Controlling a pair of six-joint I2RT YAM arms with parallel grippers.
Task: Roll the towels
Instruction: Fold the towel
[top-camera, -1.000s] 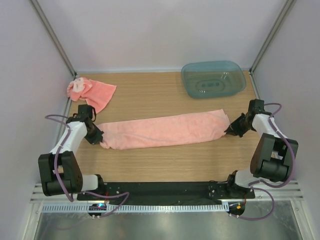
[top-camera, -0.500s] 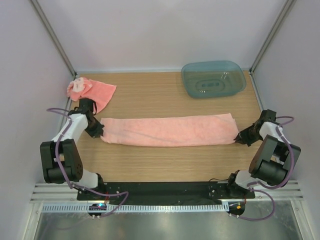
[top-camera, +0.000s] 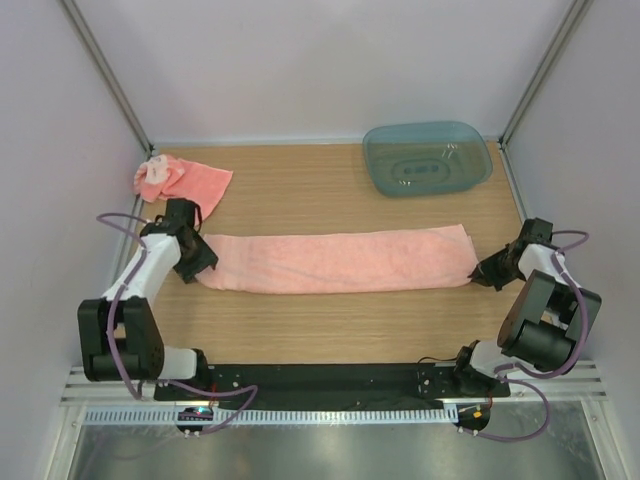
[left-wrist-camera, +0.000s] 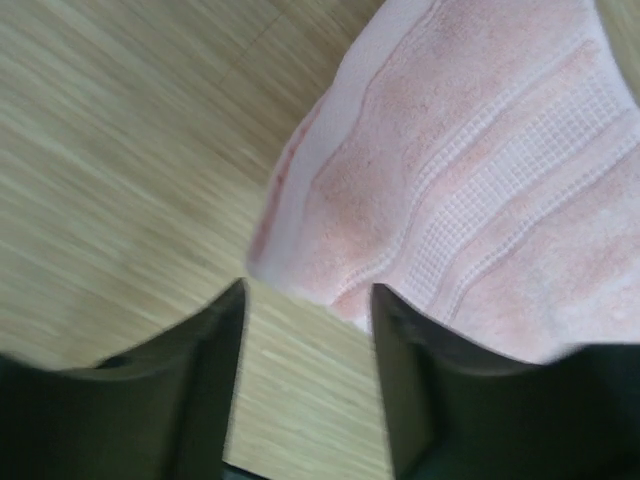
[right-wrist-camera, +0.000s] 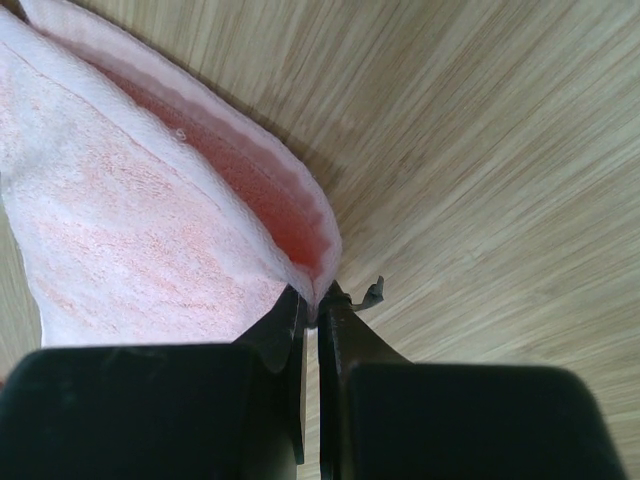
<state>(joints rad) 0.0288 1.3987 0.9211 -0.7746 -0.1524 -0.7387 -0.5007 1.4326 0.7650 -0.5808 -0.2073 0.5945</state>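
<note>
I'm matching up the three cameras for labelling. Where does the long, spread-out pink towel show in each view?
Top external: the long towel is stretched side to side across the middle of the wooden tabletop.
Left wrist: upper right, its end just beyond the open left gripper.
Right wrist: left side, its corner pinched in the right gripper.
Shared landmark: the tabletop's wood grain beside the towel's edge.

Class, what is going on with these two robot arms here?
One pink towel lies stretched flat across the table. The right gripper pinches its right end; the left gripper stands open at the left end, holding nothing. The second towel lies crumpled at the back left. Nothing is rolled yet.
</note>
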